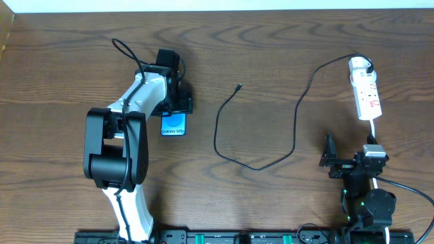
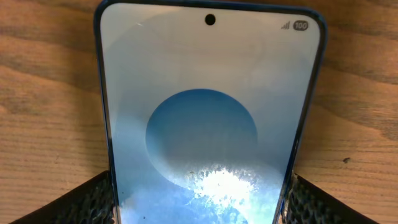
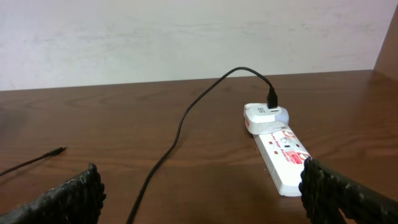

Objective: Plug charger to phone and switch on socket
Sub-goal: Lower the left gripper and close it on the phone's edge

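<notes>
The left jaws pinch the phone (image 2: 199, 112) across its long edges, flat on the tabletop (image 1: 285, 41). The right jaws are spread and empty. The charger (image 1: 215, 135) plug tip (image 3: 59, 150) lies ahead, far to their left. The socket (image 3: 283, 155) lies ahead-right, pointing lengthwise away.

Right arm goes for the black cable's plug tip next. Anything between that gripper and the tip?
Only the charger's own cable: its run from the socket crosses the straight line from the open right gripper to the plug tip. Nothing else lies on that stretch of table.
</notes>
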Robot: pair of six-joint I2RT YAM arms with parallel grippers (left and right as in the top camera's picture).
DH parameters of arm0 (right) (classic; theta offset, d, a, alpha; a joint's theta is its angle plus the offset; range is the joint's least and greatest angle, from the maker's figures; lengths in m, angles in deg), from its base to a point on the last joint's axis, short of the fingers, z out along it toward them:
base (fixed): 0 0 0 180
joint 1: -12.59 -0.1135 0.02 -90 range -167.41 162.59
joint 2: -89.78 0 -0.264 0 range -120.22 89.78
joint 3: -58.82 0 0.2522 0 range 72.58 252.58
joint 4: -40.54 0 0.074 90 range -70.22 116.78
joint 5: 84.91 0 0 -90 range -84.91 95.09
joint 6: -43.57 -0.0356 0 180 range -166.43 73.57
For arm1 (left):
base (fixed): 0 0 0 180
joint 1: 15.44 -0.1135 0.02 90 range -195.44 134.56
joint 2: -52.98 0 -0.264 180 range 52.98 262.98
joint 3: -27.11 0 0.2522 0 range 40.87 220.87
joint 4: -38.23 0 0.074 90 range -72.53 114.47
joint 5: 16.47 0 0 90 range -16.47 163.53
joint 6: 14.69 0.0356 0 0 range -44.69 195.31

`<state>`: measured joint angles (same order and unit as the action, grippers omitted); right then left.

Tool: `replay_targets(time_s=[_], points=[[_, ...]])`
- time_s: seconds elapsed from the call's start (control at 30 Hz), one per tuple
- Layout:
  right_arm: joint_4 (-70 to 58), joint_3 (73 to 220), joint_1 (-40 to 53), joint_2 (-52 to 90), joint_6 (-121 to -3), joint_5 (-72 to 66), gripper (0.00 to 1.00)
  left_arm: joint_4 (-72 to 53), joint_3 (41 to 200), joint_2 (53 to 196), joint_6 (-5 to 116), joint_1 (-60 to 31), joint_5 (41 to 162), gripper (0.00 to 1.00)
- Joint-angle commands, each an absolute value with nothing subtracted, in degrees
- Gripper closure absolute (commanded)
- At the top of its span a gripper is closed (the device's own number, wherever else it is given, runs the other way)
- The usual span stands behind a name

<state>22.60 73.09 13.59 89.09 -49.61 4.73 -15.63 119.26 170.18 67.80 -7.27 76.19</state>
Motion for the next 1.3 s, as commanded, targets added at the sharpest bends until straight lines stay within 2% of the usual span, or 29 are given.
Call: replay_targets(time_s=[0.0,0.4,0.93,1.27], points=[[22.5,72.9,12.9,89.4,-49.3,5.1,0.01,-15.9,117.2,172.6,67.5,-7.3,72.4,0.24],[22.5,72.9,12.9,89.4,-49.3,5.1,0.01,-17.2,118.8,170.8,67.5,-7.4,72.4,0.26],[22.5,72.9,12.9,89.4,-49.3,5.1,0.01,-21.6,120.7,161.0,66.8,-7.4,75.1,0.26],[22.5,72.9,12.9,89.4,-49.3,5.1,0.01,-24.7,120.7,161.0,66.8,-7.4,88.2,0.26]])
